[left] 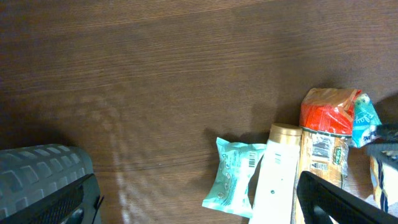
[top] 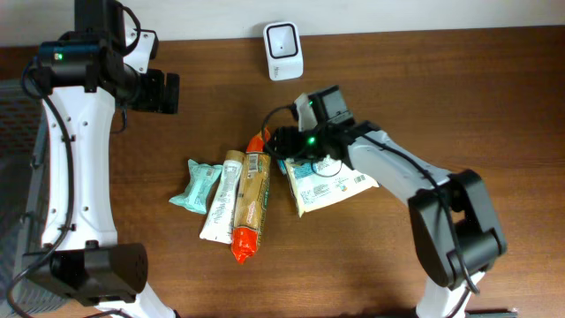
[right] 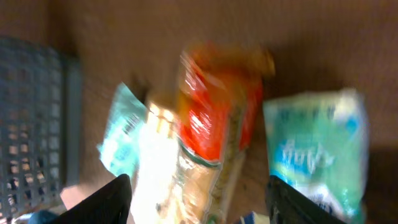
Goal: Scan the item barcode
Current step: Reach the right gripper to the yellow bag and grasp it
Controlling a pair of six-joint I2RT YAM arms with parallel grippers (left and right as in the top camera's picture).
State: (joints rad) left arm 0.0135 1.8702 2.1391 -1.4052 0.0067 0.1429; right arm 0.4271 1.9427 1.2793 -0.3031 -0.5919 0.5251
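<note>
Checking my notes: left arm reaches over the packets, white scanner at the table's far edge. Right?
No: the right gripper is over the packets, as the overhead view shows. The white scanner does sit at the far edge.

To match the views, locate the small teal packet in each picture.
Overhead: teal packet, left end of the pile.
Left wrist: bottom centre, left of the white tube.
Right wrist: left of centre, blurred.
Shared landmark: orange-ended pack, to its right in all three.
</note>
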